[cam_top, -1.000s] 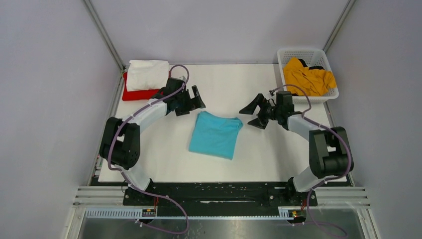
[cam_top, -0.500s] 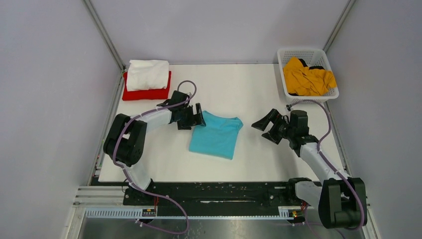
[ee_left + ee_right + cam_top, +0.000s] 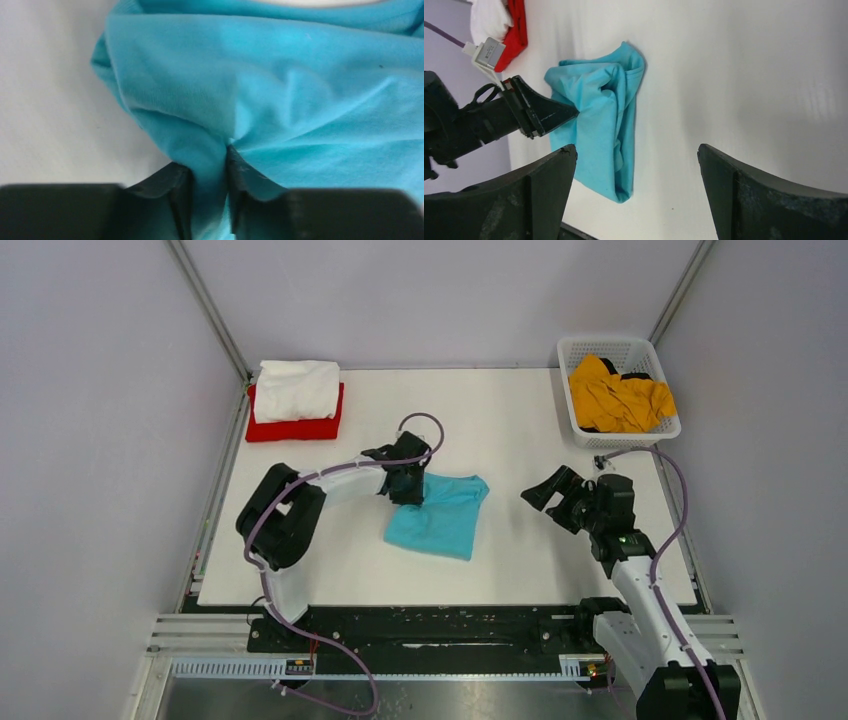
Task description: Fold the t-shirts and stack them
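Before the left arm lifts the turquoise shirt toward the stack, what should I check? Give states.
1. Left hand pinching the turquoise t-shirt: ok, cloth sits in its grip at the far-left corner.
2. All folded layers caught in the pinch: cannot tell.
3. Fold tidy: not ok, cloth bunches around the pinch.
4. Right hand clear of the shirt: ok, open and apart from it, to the right.
5. Stack ready: ok, white t-shirt lies on the red t-shirt at the far left.
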